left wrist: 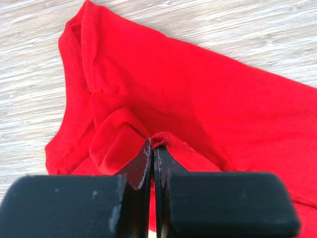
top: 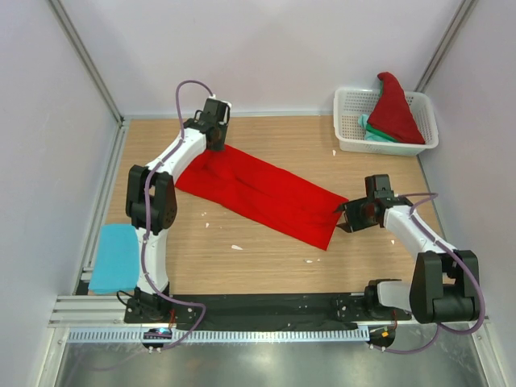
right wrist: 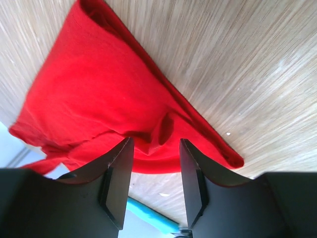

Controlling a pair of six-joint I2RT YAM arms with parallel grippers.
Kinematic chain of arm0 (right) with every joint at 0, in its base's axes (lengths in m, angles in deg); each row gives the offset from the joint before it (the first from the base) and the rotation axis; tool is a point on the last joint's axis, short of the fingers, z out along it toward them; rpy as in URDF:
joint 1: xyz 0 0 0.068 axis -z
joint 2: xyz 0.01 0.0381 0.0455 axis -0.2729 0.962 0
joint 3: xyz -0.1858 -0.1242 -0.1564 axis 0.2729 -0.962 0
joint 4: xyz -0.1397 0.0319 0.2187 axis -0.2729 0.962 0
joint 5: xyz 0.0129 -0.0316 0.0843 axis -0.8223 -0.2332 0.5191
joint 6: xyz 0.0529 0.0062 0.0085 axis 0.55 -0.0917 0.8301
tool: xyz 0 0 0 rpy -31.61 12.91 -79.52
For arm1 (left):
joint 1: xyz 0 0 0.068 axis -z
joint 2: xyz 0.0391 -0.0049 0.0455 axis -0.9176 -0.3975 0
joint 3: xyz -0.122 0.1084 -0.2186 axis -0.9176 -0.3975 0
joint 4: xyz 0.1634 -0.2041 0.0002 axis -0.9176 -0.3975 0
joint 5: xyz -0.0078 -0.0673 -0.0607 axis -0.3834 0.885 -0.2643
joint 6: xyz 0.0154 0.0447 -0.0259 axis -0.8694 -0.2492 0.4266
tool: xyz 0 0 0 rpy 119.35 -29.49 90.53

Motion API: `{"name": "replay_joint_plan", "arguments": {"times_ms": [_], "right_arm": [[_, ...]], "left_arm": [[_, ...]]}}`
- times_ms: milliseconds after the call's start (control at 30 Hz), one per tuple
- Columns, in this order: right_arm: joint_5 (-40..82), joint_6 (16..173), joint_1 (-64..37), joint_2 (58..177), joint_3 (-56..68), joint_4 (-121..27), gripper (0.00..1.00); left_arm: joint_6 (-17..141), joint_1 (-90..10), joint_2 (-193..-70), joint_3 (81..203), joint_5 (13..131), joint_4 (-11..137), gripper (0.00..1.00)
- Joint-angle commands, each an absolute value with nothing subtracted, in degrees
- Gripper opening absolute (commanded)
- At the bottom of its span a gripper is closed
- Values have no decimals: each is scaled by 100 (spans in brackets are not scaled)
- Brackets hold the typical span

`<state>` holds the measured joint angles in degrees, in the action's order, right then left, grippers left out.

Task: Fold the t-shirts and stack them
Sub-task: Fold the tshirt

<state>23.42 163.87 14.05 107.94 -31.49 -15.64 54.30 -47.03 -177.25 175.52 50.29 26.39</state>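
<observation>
A red t-shirt (top: 262,192) lies in a long folded band across the middle of the table, from far left to near right. My left gripper (top: 214,137) is shut on a pinch of its far left end (left wrist: 163,140). My right gripper (top: 347,216) is open at the band's near right end, its jaws either side of a fold of the red cloth (right wrist: 163,130). A folded light blue t-shirt (top: 115,256) lies at the near left edge. A red t-shirt (top: 393,109) and a teal-green one (top: 372,132) sit in the basket.
The white lattice basket (top: 348,121) stands at the far right corner. White walls and metal rails close in the table's sides. Small white flecks lie on the wood near the front.
</observation>
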Motion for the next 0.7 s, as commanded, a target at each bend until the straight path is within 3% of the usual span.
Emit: {"name": "replay_joint_plan", "arguments": {"times_ms": [0, 667], "right_arm": [[2074, 17131, 1355, 10690, -3051, -1654, 49], [2249, 17500, 1223, 10936, -3270, -1671, 42]], "left_arm": [[5533, -4698, -17579, 17501, 5100, 2711, 0], [5497, -4698, -17649, 17738, 4986, 2650, 0]]}}
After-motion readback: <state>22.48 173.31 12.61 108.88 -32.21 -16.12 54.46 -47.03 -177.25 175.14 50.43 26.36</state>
